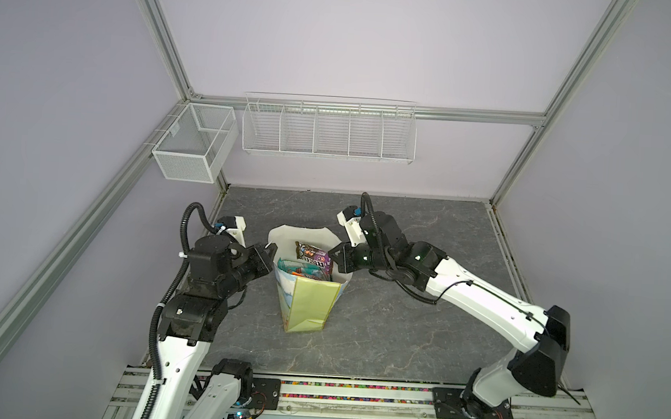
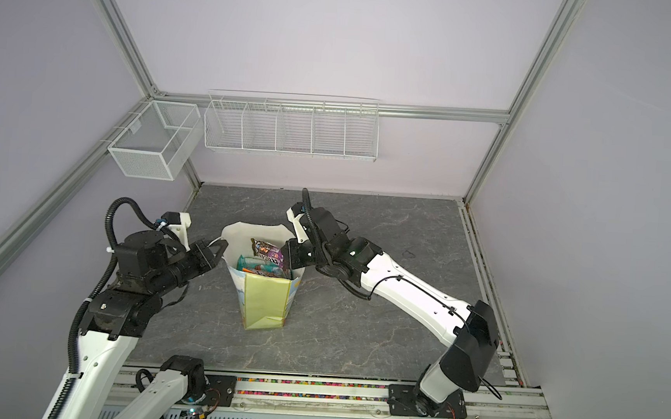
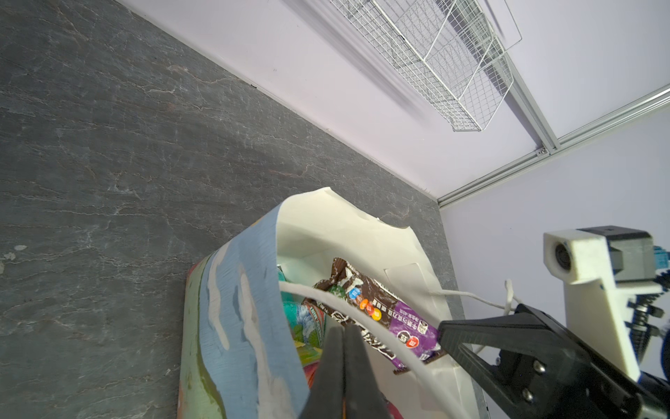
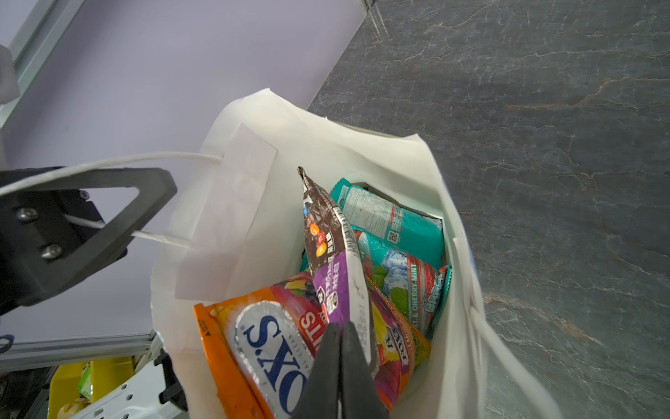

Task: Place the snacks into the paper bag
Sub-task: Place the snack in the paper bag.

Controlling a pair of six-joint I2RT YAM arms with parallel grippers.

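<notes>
Snacks (image 4: 398, 283) are being shown inside the paper bag (image 1: 311, 302) standing on the tabletop (image 1: 398, 324), brown-purple M&M's pack (image 1: 312, 255) on top. None are being spotted outside, so basically done. At the rim, left jaws and right jaws are being held shut; any grip can't be told.

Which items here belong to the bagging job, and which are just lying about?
Job: paper bag; inside it the brown-purple M&M's pack, orange FOX'S pouch, teal-red FOX'S pouch, teal pouch; left gripper and right gripper, each shut at the bag's rim.
Just there: mesh basket, wire rack, both hung at the walls.
</notes>
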